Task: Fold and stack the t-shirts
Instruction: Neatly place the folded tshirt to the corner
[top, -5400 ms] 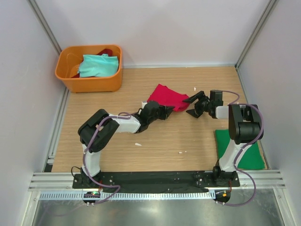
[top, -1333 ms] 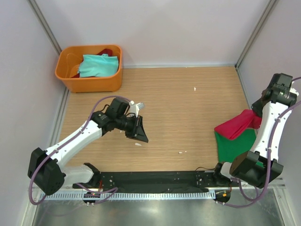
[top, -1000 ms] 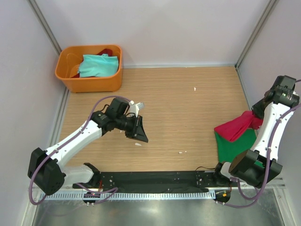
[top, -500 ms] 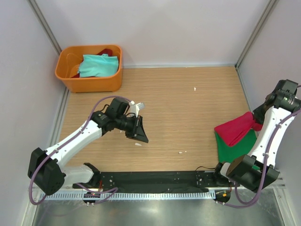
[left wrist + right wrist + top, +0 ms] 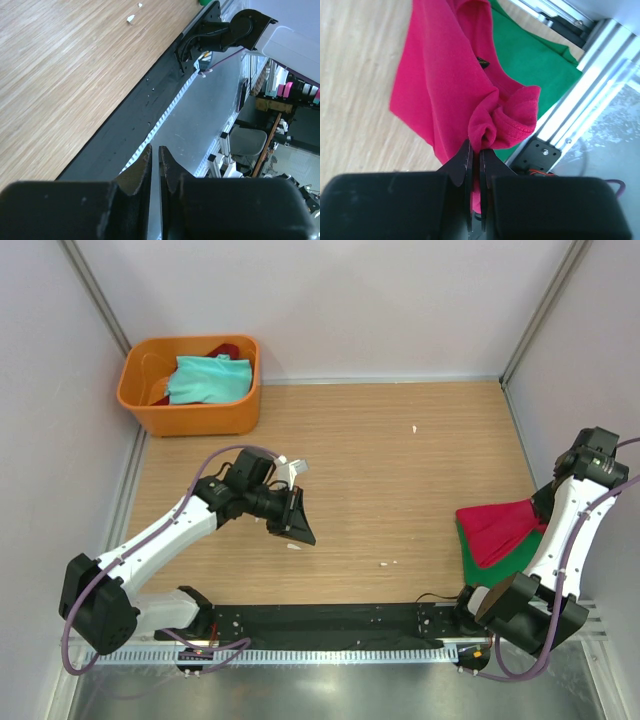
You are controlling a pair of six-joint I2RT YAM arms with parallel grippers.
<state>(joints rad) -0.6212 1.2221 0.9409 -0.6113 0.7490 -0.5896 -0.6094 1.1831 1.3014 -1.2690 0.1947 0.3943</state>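
A bright red t-shirt hangs bunched from my right gripper, which is shut on a fold of it near the collar. Most of the red cloth drapes over the dark green t-shirt, which lies flat at the table's right front corner. The right gripper has red fabric pinched between its jaws. A pale teal t-shirt lies in the orange tub. My left gripper hovers over the table's left middle, jaws almost touching with nothing between them.
The orange tub stands at the back left and also holds a dark red cloth. Small white scraps dot the wooden table. An aluminium rail runs close beside the green shirt, and grey walls enclose the table.
The right arm has lifted the red shirt and carried it right, so it now drapes over the green one. The left arm has risen and moved left.
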